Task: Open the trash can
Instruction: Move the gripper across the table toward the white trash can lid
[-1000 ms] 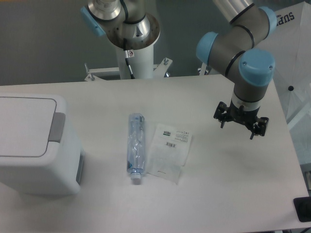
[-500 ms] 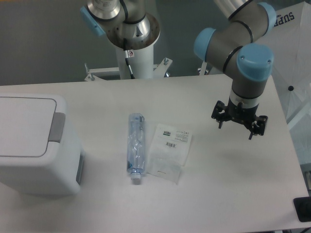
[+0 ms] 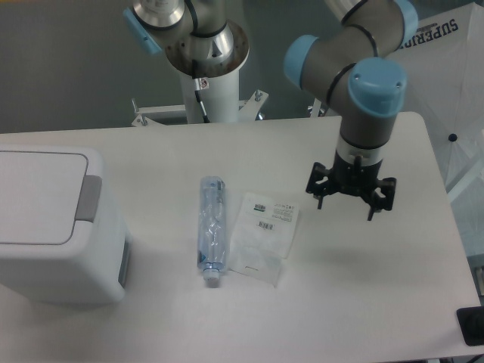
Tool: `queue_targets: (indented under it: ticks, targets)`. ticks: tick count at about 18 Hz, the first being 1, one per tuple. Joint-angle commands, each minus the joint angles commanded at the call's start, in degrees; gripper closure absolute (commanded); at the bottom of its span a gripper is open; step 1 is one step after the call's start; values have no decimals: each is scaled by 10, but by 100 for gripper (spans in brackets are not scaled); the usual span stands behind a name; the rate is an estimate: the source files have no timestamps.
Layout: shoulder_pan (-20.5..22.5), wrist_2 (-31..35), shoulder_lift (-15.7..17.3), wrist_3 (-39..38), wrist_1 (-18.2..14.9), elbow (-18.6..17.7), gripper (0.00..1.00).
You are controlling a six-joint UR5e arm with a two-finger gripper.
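The trash can (image 3: pixel 53 227) is a large white boxy bin at the left edge of the table, its flat lid down and a grey push tab (image 3: pixel 89 199) on the lid's right side. My gripper (image 3: pixel 347 199) hangs above the right half of the table, far to the right of the bin, pointing down. Its two black fingers stand apart with nothing between them.
A crushed clear plastic bottle (image 3: pixel 211 230) lies lengthwise at the table's middle. Beside it on the right lies a clear plastic bag (image 3: pixel 264 237) with labels. The arm's white base column (image 3: pixel 209 83) stands at the back. A dark object (image 3: pixel 471 325) sits at the lower right corner.
The arm has swung left, carrying the gripper some 35 pixels leftward toward the table's middle. The bin, bottle and bag have not moved.
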Motion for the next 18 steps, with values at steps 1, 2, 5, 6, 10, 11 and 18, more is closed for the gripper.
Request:
queue_targets:
  ticks: [1,2,5,6,10,11,18]
  targets:
    - [0,-24,6,-27,-1,0,0]
    - [0,-47,17,-58,-3,2,0]
    - [-15,-81,32,-113,-10,9,0]
    - [-25,-84,38,-130,-13,11,0]
    - [-63,-107,42,-183,-14,21,0]
    - [-69,-118,45,-198,-14,23,0]
    - [-112,-195,53,-291,-17,100,0]
